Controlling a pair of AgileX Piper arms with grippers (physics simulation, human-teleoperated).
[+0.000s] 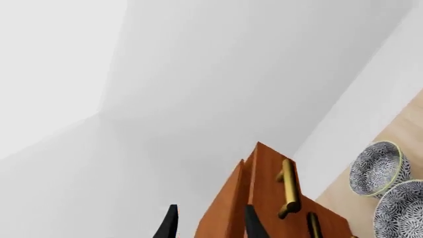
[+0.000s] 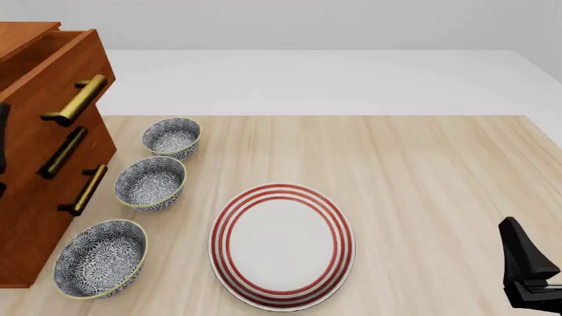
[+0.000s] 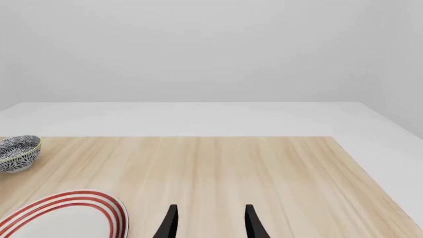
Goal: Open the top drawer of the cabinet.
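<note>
Both jaws apart, empty; top drawer [image 2: 62, 72] out from cabinet [image 2: 35, 217].

Plain white room, pale wood table

The light wooden table [image 2: 422, 171] meets a white floor [image 2: 316, 82] and bare grey-white walls [image 3: 211, 49].

My left gripper [image 1: 209, 223] was raised, its black fingers [image 1: 169, 224] parted with nothing between them, my right gripper [image 3: 209, 223] hung low, jaws apart and empty, right arm [image 2: 527, 270] sat at the near right edge.
</note>
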